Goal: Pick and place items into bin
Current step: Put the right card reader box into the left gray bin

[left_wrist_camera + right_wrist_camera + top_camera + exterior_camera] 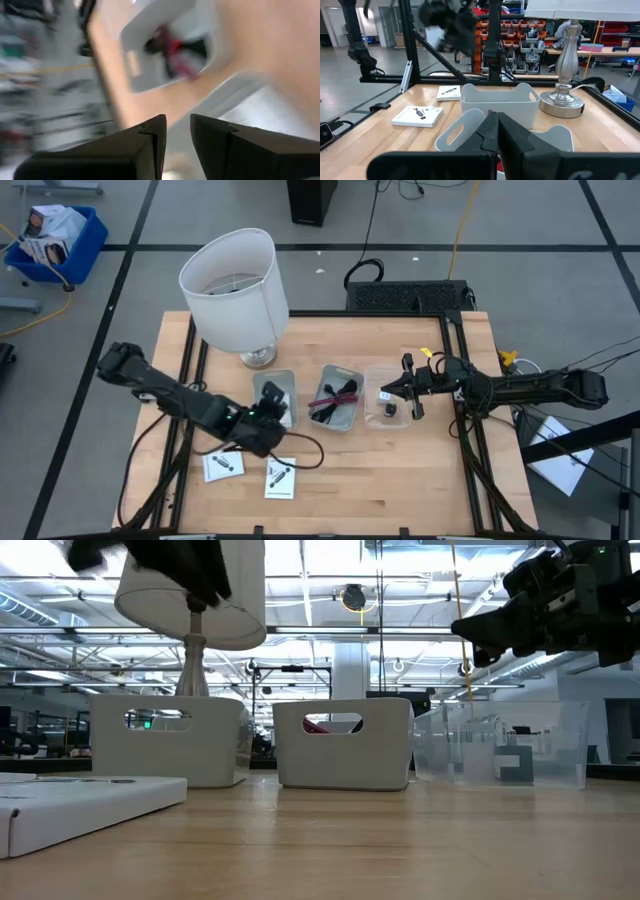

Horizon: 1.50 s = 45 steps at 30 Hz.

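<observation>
While the left gripper [272,408], its fingers narrowly parted, is held over the left bin [276,385], two packets [222,466] are left near the desk's front edge; the right gripper [398,390], pinched together, is seen over the clear bin [388,376].

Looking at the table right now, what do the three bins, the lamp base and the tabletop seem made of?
Left bin and middle bin: opaque white, probably matte plastic. Right bin: see-through, likely clear plastic. Lamp base: shiny silver, apparently metal. Tabletop: pale planks with grain, seemingly wood.
</observation>
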Available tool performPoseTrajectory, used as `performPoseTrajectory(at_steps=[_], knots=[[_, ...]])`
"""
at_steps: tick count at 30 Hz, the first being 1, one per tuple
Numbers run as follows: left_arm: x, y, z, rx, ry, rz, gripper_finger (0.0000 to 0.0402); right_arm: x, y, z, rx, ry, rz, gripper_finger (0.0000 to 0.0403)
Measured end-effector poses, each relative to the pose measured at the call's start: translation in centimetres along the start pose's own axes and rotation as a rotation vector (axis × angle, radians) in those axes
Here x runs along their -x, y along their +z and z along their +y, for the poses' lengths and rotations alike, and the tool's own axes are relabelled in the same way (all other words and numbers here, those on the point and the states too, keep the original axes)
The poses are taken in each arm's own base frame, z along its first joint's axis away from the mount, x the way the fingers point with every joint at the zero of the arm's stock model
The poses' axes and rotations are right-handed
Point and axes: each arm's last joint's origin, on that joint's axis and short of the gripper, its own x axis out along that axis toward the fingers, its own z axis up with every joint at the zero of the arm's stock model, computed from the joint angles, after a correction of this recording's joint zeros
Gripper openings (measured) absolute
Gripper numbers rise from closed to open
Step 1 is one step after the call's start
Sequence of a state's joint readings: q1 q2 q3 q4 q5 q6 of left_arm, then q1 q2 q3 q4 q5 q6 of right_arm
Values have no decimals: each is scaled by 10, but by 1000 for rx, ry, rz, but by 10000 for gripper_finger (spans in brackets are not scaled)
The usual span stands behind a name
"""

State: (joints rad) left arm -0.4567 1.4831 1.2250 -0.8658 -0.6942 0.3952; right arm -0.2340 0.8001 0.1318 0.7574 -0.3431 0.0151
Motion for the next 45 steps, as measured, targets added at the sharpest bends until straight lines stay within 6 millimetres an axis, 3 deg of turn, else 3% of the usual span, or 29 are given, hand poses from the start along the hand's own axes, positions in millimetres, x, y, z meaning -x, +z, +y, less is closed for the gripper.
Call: performPoseTrajectory(at_steps=[6,13,21,26,29,35,45], knots=[[20,8,-16,432,-287,-114,93,0,0,0,-1,0,3,0],[17,28,-42,826,-454,-68,93,0,0,0,-4,0,0,0],[-2,52,-86,854,-589,9,93,0,0,0,0,0,-1,0],[-11,59,-119,834,-663,111,93,0,0,0,-15,0,0,0],[-16,59,-131,912,-643,191,93,0,0,0,1,0,0,0],[-27,53,-127,1277,-577,384,93,0,0,0,3,0,-1,0],[-39,47,-112,1514,-544,524,93,0,0,0,1,0,-1,0]])
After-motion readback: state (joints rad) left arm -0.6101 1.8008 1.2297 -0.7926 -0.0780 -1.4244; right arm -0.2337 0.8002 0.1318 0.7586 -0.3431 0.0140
